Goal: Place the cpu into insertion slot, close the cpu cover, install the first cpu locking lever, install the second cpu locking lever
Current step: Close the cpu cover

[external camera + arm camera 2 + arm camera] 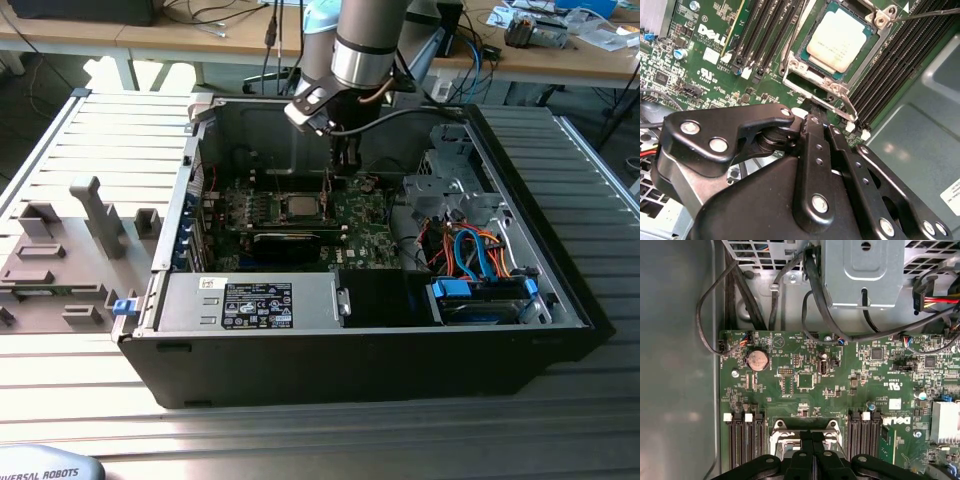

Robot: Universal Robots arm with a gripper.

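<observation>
A slatted metal desk [580, 400] carries an open black computer case [300, 370] lying on its side. Grey moulded holders [100, 215] sit on the desk at the exterior view's left, apart from the case. The robot arm [370, 40] comes down into the case from above. Inside the case, a silver power box [260, 300] lies along the near wall, and blue and orange cables [480, 250] bunch up toward the exterior view's right. A green circuit board [370, 225] covers the floor of the case. Long black memory slots [765, 30] run along both sides of the socket, and a round coin battery [758, 360] sits further out on the board.

The claw [345, 165] hangs low over the board, just beside the insertion slot [278, 208]. In both wrist views its two black fingers [812, 150] lie side by side with no gap showing between them, and the tips [815, 112] reach the edge of the slot's metal frame. I cannot tell whether anything thin is pinched there.

The cpu cover [879, 19] stands open, its silver frame tilted up at the slot's side by the claw. The cpu [840, 37] sits inside the slot, and its dull silver top lies uncovered. A thin metal rod [925, 12] sticks out from the slot's far corner.
</observation>
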